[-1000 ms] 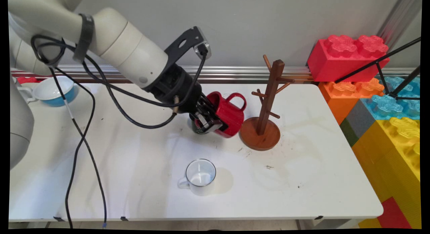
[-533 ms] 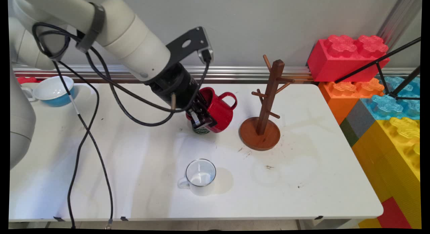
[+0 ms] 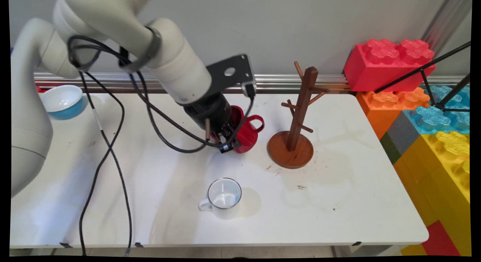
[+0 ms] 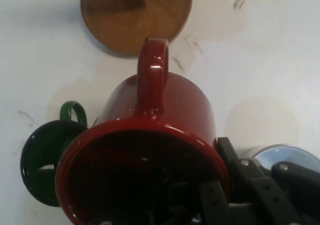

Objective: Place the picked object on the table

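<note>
My gripper [image 3: 229, 142] is shut on the rim of a red mug [image 3: 248, 133], one finger inside it and one outside. The mug hangs tilted low over the table, its handle [image 3: 256, 121] pointing at the wooden mug tree [image 3: 299, 104] just to its right. In the hand view the red mug [image 4: 150, 135] fills the middle, with my gripper [image 4: 200, 205] at its lower rim. A dark green mug [image 4: 44, 161] stands right beside it, and the tree's round base [image 4: 135, 12] lies beyond. I cannot tell whether the red mug touches the table.
A white enamel mug [image 3: 224, 197] stands alone toward the near edge. A blue and white bowl [image 3: 63, 101] sits at the far left. Big coloured toy blocks [image 3: 424, 104] line the table's right side. Black cables [image 3: 109, 153] hang from the arm.
The arm's wrist has swung right and steeper. The red mug, held throughout, drew back left from the tree's base and has come lower toward the table.
</note>
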`<state>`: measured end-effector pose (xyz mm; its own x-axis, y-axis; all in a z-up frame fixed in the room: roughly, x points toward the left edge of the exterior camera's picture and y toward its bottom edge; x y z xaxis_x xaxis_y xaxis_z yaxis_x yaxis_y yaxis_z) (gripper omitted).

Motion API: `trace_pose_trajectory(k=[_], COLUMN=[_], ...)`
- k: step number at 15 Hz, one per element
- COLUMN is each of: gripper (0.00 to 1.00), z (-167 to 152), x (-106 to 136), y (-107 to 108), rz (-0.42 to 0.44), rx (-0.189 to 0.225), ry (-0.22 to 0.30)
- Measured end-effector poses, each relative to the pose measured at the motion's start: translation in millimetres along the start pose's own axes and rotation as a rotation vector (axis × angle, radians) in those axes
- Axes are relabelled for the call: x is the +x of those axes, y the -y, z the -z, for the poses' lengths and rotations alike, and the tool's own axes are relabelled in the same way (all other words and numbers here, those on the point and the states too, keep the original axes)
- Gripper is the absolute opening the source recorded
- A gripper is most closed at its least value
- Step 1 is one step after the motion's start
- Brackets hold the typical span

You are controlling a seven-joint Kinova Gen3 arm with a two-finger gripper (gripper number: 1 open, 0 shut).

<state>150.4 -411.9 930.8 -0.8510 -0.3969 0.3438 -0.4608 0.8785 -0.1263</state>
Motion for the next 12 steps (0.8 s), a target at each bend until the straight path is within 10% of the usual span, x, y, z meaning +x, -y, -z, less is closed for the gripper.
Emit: trace_pose_trajectory(k=[12], gripper=[0.00], z=[-73], x=[31], y=[-15], rz=[-0.042], rx=[0.001], ry=[0.133])
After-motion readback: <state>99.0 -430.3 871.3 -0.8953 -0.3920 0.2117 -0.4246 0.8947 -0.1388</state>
